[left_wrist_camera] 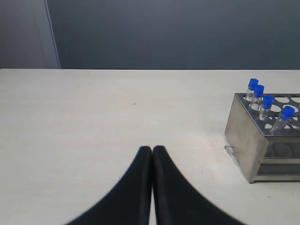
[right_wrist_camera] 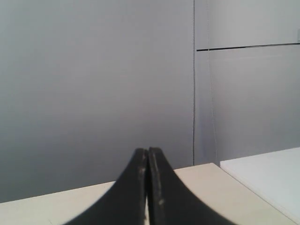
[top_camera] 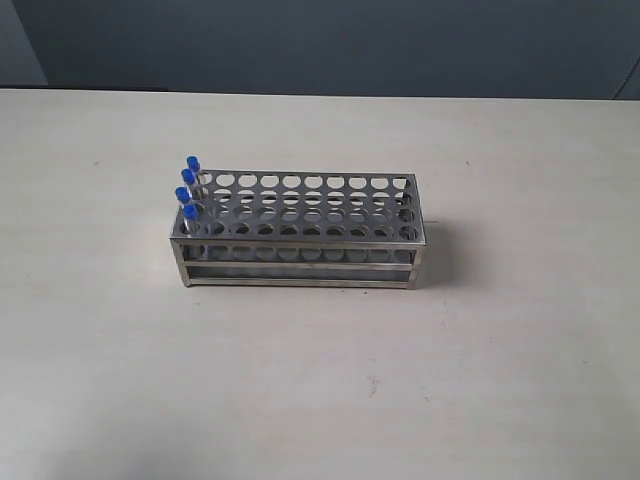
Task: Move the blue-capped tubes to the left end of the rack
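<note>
The silver metal rack [top_camera: 300, 232] stands on the beige table near its middle. The blue-capped tubes [top_camera: 188, 188] stand upright in a row of holes at the rack's left end. In the left wrist view the same tubes [left_wrist_camera: 267, 104] rise from the near end of the rack [left_wrist_camera: 253, 140]. My left gripper [left_wrist_camera: 152, 149] is shut and empty, over bare table well away from the rack. My right gripper [right_wrist_camera: 147, 151] is also shut and empty, facing a grey wall. Neither gripper shows in the exterior view.
The beige table [top_camera: 320, 400] stretches all around the rack. A grey wall runs behind it. In the right wrist view a white surface [right_wrist_camera: 267, 176] lies beyond the table's edge.
</note>
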Tool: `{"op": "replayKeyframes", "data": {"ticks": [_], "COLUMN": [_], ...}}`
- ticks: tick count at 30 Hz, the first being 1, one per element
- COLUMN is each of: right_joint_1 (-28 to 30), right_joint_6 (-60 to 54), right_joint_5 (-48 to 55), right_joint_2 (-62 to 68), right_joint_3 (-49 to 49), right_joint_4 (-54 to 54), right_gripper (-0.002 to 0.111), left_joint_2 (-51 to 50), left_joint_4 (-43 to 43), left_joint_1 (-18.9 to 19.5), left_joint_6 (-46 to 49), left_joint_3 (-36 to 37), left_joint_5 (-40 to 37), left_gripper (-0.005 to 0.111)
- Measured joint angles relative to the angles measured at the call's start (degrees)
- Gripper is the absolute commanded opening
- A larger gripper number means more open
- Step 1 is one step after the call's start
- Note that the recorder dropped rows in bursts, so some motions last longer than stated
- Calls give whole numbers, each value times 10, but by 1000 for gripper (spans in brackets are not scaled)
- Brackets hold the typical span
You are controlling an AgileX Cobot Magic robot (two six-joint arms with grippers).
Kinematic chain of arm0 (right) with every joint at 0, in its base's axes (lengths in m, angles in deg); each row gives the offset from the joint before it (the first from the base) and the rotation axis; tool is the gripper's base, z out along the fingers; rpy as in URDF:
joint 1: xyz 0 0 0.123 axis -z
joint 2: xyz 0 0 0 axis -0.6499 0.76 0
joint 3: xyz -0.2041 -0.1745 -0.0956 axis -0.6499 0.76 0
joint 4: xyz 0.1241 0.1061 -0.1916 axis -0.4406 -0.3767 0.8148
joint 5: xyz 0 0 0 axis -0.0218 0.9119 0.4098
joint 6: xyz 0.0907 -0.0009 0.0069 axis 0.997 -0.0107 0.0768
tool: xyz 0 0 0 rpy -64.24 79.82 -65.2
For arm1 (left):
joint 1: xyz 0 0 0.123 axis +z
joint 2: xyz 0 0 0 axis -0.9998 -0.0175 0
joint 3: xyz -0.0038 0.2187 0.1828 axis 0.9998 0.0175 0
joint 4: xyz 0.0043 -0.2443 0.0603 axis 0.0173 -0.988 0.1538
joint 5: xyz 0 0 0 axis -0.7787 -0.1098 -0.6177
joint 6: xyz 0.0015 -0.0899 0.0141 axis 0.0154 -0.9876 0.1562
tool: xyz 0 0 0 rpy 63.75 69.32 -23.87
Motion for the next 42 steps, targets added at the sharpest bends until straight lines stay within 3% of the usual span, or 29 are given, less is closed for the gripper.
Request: {"op": "replayKeyframes", "data": {"ticks": [9,42], "right_joint_1": [15,16], "right_joint_6": [1,3], "right_joint_5": [26,30], "right_joint_2": [-3,-4], "right_joint_3": [0,0], "right_joint_4": [-49,-52], "right_gripper": [-1,-1], "left_joint_2": [0,0], "left_joint_4": [0,0], "left_joint_1": [0,0], "left_joint_6": [0,0], "left_joint_3": [0,0], "left_joint_5": [0,0], "left_gripper": [1,1]}}
